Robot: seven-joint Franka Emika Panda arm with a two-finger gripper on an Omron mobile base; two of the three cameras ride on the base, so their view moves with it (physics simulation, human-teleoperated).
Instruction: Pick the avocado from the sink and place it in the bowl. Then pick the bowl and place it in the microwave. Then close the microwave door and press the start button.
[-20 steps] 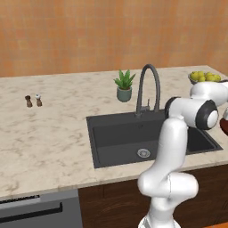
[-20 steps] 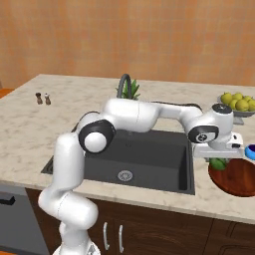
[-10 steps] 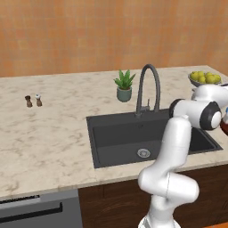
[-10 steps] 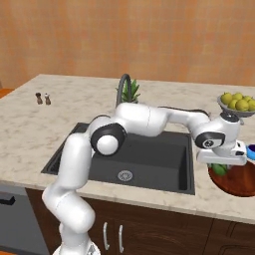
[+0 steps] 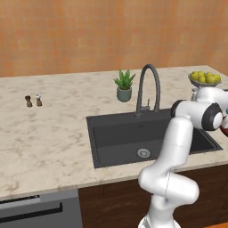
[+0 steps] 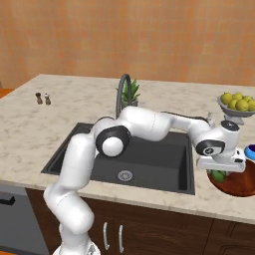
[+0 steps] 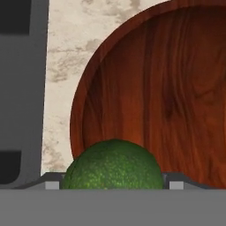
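My gripper [image 6: 219, 173] is shut on the avocado [image 6: 217, 175], a small green oval that hangs just above the near left rim of the reddish-brown bowl [image 6: 240, 182]. In the hand view the avocado [image 7: 112, 165] fills the gap between the two fingertips, with the bowl's [image 7: 167, 88] wood-grained inside spread beyond it. The dark grey sink [image 6: 159, 167] lies to the left of the bowl, and its edge [image 7: 22, 88] shows beside the marble counter. A sliver of the bowl [image 5: 224, 132] peeks out past my arm. The microwave and its door are out of view.
A grey pedestal bowl of yellow fruit [image 6: 238, 103] stands behind the wooden bowl, and a small blue cup [image 6: 250, 151] is next to it. The arched faucet [image 5: 149, 84] and a potted plant [image 5: 124, 87] stand behind the sink [image 5: 120, 133]. Two shakers [image 5: 33, 101] sit far left.
My hand has lowered the avocado a little toward the bowl's left rim. Nothing else has moved.
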